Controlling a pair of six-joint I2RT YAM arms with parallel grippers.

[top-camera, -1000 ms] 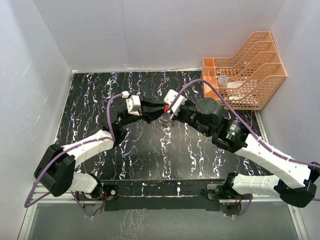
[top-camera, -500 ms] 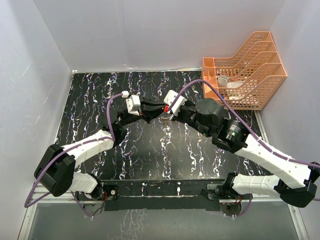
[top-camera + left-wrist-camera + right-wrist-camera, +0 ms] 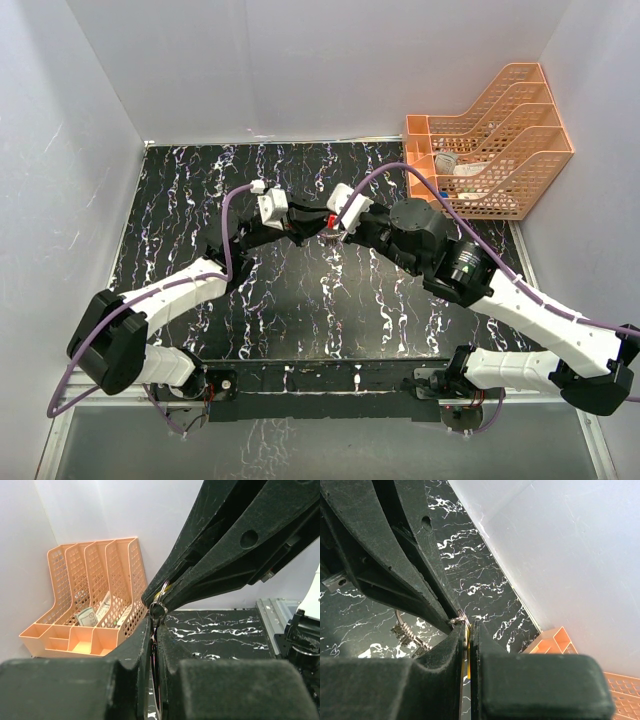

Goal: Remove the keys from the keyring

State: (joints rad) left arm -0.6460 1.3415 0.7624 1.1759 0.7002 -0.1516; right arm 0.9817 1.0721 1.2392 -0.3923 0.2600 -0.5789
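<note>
Left wrist: orange file rack (image 3: 65, 570), folded papers (image 3: 87, 616) inside.

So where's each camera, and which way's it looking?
Top: high behind left arm and right arm, looking down at the table; both show.
Left wrist: on the left arm, looking past the left tool toward the rack.
Right wrist: on the right arm, looking past the right tool at the left tool.
Shared: top and left wrist see the rack.

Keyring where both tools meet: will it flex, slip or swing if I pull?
Probably stiff: the keyring is thin wire holding its curve where the left tool and right tool meet. Bare metal may slip. The keys hang loose, so likely swing.
</note>
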